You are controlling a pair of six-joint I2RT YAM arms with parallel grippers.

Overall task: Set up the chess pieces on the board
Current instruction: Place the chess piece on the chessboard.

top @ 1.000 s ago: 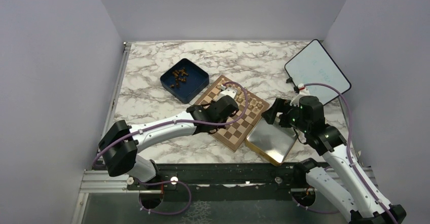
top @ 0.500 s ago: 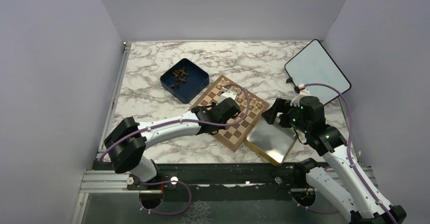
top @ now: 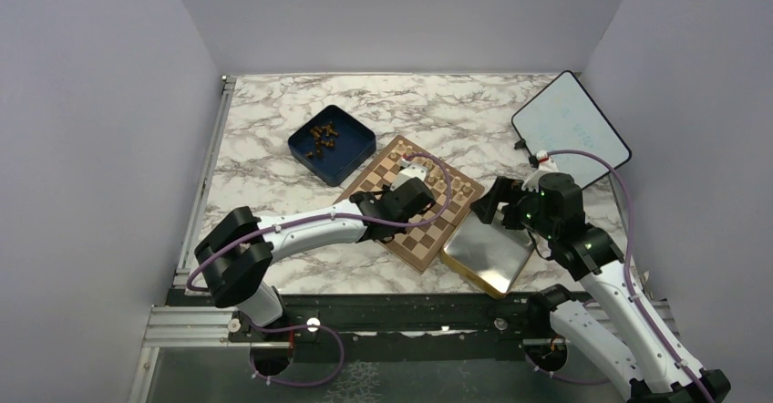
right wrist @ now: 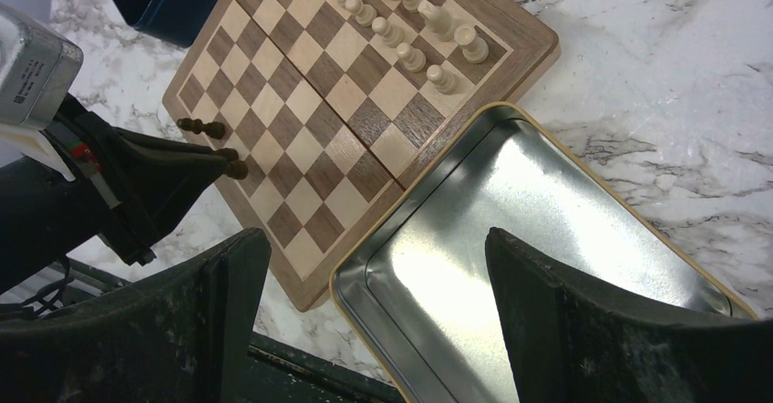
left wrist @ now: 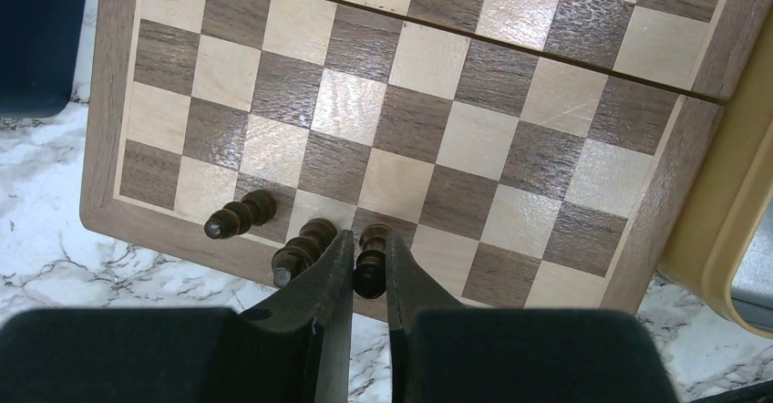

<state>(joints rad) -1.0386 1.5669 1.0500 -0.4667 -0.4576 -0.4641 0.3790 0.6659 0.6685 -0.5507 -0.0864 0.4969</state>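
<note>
The chess piece [left wrist: 371, 266], dark wood, is clamped between the narrowed fingers of the left hand [left wrist: 368, 239] over the board's [left wrist: 410, 120] edge row, just beside two dark pieces [left wrist: 299, 248] standing there. Judgement: placement in hand. Seat the base flat and centred on the next square, clear of its neighbour. Then open squarely and lift straight up. Further dark pieces lie in the blue box [top: 346, 152] on the bench [top: 264, 175]. The right hand [right wrist: 369, 257] hangs wide and empty over the metal tray [right wrist: 547, 239].
</note>
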